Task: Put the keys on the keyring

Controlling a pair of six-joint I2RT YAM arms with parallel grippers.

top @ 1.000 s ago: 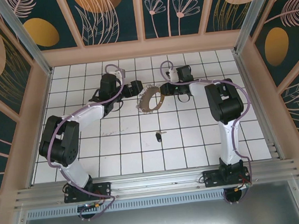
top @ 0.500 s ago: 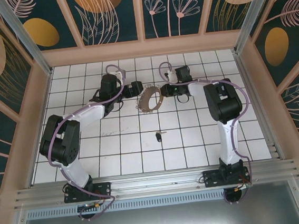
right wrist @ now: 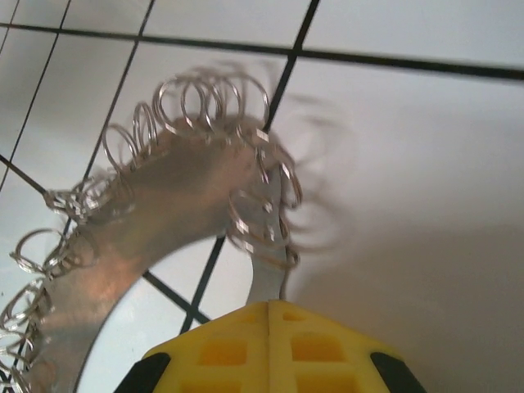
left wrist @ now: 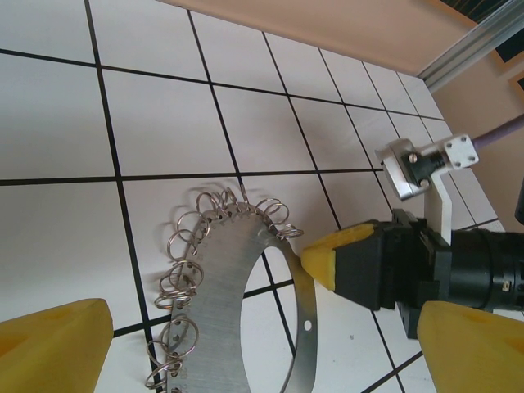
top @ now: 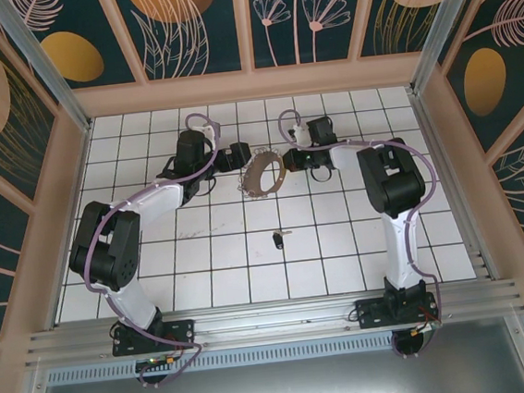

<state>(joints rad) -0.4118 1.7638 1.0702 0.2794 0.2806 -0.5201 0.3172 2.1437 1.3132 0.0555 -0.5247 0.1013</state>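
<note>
The keyring [top: 262,173] is a thin metal loop, wide on one side, with several small split rings strung along that side. My right gripper [top: 288,160] is shut on its thin edge; in the right wrist view the closed yellow fingertips [right wrist: 270,315] pinch the keyring [right wrist: 147,237]. My left gripper [top: 239,154] stands open at the loop's left. In the left wrist view its yellow fingers [left wrist: 49,348] sit wide apart on either side of the keyring [left wrist: 225,270]. The key [top: 278,239], black-headed with a short silver blade, lies alone on the tiles nearer the arm bases.
White tiled floor [top: 205,276] with black grout lines. Wooden walls [top: 251,86] and aluminium posts enclose it at the back and sides. The left arm's links [top: 142,203] lie across the left-middle tiles, and the right arm [top: 392,193] stands at the right.
The right gripper and the keyring have shifted very slightly towards the far left, and the small rings are swinging. The key and the left gripper have hardly moved.
</note>
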